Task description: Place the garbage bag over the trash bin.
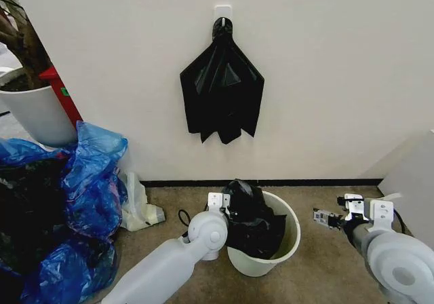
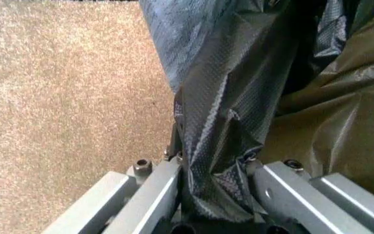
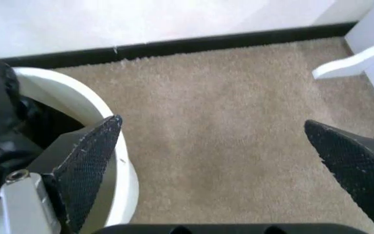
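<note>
1. The garbage bag (image 1: 252,221) sits bunched inside the trash bin (image 1: 290,244), not yet over its rim.
2. The left gripper (image 2: 216,168) is clenched on a bag fold at the bin's left edge — spreading is in hand.
3. The right gripper (image 3: 223,168) hangs released just right of the bin — I judge it must take the opposite bag edge next.

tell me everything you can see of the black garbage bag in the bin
The garbage bag is thin, glossy black plastic, crumpled and wrinkled. Most of it sits bunched inside the trash bin, a clump rising above the rim on the robot's left side. It is not spread over the rim. The left gripper pinches a fold of it between its jaws.
</note>
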Motion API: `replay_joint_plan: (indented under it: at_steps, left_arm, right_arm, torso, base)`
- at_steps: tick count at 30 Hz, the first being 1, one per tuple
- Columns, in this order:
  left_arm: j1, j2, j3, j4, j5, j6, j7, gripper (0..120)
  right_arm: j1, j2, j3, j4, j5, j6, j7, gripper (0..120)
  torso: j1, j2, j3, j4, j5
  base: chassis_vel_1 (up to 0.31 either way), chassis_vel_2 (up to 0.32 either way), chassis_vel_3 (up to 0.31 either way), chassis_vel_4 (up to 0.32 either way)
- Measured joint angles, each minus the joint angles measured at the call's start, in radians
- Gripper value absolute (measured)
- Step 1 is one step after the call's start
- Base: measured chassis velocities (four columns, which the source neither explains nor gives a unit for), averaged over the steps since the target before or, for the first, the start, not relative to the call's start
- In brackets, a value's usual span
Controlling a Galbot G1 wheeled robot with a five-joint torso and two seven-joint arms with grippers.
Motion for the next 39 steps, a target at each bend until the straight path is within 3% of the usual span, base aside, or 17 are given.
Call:
replay_joint_plan:
  at_steps: [3, 8, 16, 19, 23, 33, 39]
  left_arm:
    - [0.024, 0.016, -0.012, -0.034, 0.029, -0.044, 0.025, 2]
    - [0.074, 0.057, -0.091, -0.103, 0.168, -0.156, 0.135, 1]
    - [0.094, 0.110, -0.191, -0.180, 0.182, -0.220, 0.216, 1]
    - [0.115, 0.160, -0.242, -0.228, 0.173, -0.254, 0.282, 1]
    - [0.155, 0.216, -0.282, -0.274, 0.173, -0.295, 0.355, 1]
    - [0.189, 0.269, -0.309, -0.299, 0.206, -0.313, 0.350, 1]
    - [0.145, 0.287, -0.277, -0.285, 0.269, -0.296, 0.320, 1]
  right_arm:
    - [-0.004, 0.002, 0.004, 0.030, -0.030, 0.012, 0.000, 100]
    - [0.010, -0.003, 0.026, 0.099, -0.057, 0.034, -0.022, 100]
    - [0.051, -0.047, 0.053, 0.103, -0.065, 0.045, -0.083, 100]
    - [0.065, -0.055, 0.059, 0.103, -0.139, 0.071, -0.208, 100]
    - [0.125, -0.011, 0.023, 0.102, -0.203, 0.098, -0.359, 100]
    - [0.143, 0.029, -0.016, 0.101, -0.271, 0.110, -0.528, 100]
    - [0.221, 0.033, -0.142, 0.100, -0.256, 0.110, -0.554, 100]
  torso:
    - [0.000, 0.000, 0.000, -0.0002, -0.0001]
    - [0.000, 0.000, 0.000, 0.0001, -0.0003]
    - [0.000, 0.000, 0.000, 0.0000, 0.0000]
    - [0.000, 0.000, 0.000, 0.0001, 0.0000]
    - [0.000, 0.000, 0.000, 0.0002, 0.0003]
    - [0.000, 0.000, 0.000, -0.0001, -0.0002]
    - [0.000, 0.000, 0.000, 0.0000, -0.0001]
  base:
    - [0.000, 0.000, 0.000, 0.000]
    - [0.000, 0.000, 0.000, 0.000]
    - [0.000, 0.000, 0.000, 0.000]
    - [0.000, 0.000, 0.000, 0.000]
    - [0.000, 0.000, 0.000, 0.000]
    - [0.000, 0.000, 0.000, 0.000]
    - [0.000, 0.000, 0.000, 0.000]
